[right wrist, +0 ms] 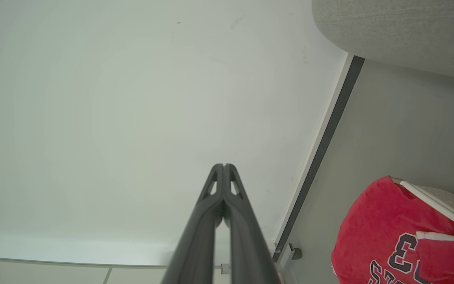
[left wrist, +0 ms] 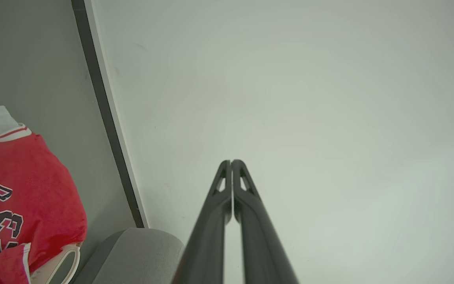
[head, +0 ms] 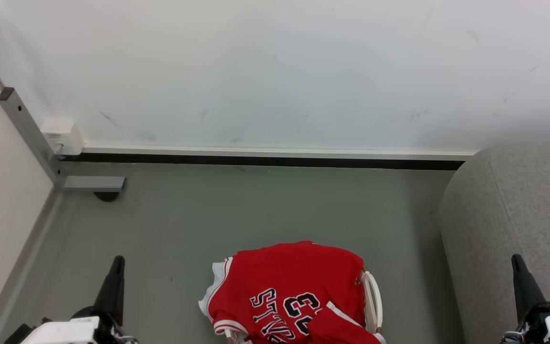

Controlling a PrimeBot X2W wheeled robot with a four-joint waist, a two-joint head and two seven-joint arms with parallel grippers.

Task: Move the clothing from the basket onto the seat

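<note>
Grey floor (head: pixel 256 205), white wall (head: pixel 275 71). Red number-23 jersey (head: pixel 289 286), white-striped trim: heaped over cream-white perforated plastic basket (head: pixel 373 296), 6 o'clock. Grey woven sofa (head: pixel 513 215): 3 o'clock. Left pincer (left wrist: pixel 231 161), right pincer (right wrist: pixel 224 165): fingers together, empty. Risk: fabric snagging rim, tipping basket.

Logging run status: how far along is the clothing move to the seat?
Done: nothing yet; the visible part of the seat carries no garment. In hand: nothing; left gripper and right gripper are shut on air, apart from the pile. Left: everything; the clothing lies heaped in the basket.
</note>
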